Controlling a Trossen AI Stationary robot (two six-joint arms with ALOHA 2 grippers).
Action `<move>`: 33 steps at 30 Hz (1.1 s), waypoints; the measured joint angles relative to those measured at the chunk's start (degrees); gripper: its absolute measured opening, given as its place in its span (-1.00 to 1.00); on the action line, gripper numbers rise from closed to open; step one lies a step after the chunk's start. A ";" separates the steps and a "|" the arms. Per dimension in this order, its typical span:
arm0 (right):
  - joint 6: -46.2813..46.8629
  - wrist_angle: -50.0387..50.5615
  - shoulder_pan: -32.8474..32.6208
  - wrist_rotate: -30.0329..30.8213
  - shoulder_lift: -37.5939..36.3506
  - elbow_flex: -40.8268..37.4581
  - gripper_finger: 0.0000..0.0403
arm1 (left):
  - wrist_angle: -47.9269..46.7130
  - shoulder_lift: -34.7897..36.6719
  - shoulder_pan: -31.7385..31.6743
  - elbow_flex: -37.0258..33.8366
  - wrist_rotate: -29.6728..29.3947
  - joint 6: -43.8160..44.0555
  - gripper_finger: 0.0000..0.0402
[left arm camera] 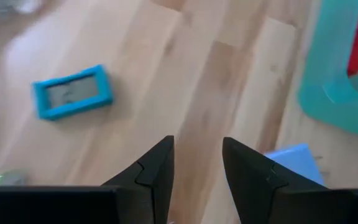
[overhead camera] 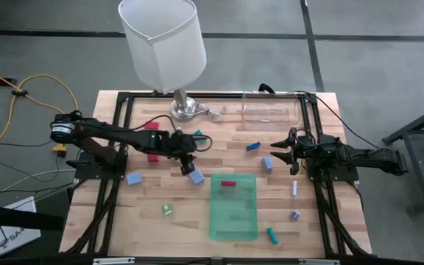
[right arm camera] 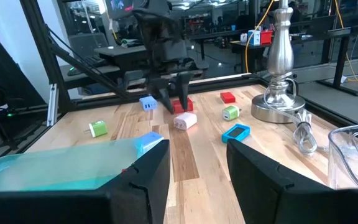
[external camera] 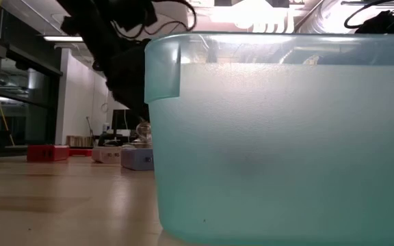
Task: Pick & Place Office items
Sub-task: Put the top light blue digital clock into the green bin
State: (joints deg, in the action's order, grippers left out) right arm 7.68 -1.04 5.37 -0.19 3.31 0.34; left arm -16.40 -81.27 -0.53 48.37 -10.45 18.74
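Observation:
Small office items lie scattered on the wooden table: a light-blue block [overhead camera: 196, 177], red pieces [overhead camera: 153, 156], a teal frame-shaped piece [left arm camera: 72, 92], a blue piece [overhead camera: 253, 146], a green one [overhead camera: 167, 210], a white stick [overhead camera: 294, 188], and a red piece [overhead camera: 228, 183] inside the green tray [overhead camera: 234, 221]. My left gripper [left arm camera: 197, 162] [overhead camera: 188, 165] is open over bare wood at the table's middle, with the light-blue block [left arm camera: 294, 162] just beside one finger. My right gripper [right arm camera: 197, 155] [overhead camera: 278, 147] is open and waits near the table's right side.
A lamp with a white shade [overhead camera: 164, 44] and a metal base [overhead camera: 185, 109] stands at the far edge, with a clear container [overhead camera: 271, 109] to its right. The tray's wall [external camera: 286, 137] fills most of the low view. Black frame rails [overhead camera: 116, 147] run along both sides.

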 joint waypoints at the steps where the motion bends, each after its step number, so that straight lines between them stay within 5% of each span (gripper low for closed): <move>1: 0.01 0.00 0.01 0.00 0.00 -0.01 -0.27 | -0.06 1.22 0.06 -0.96 -1.10 1.21 -0.34; 8: 0.00 0.00 0.00 -0.01 0.00 0.00 -0.27 | -6.34 4.91 -1.34 -4.01 -6.37 9.70 -0.34; 13: 0.00 0.01 0.01 0.00 0.00 0.00 -0.27 | -7.59 5.04 -4.10 -4.10 -7.97 7.90 -0.34; 21: 0.01 0.00 0.00 0.00 0.02 -0.01 -0.27 | 8.47 3.34 -8.35 -4.01 0.49 -15.28 -0.34; 33: 0.00 0.02 0.01 0.00 0.00 0.00 -0.27 | 23.10 -8.00 -14.22 -4.03 5.71 -8.08 -0.34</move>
State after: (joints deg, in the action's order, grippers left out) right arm 7.68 -1.02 5.37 -0.19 3.31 0.34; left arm 6.71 -89.27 -14.74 44.35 -4.74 10.65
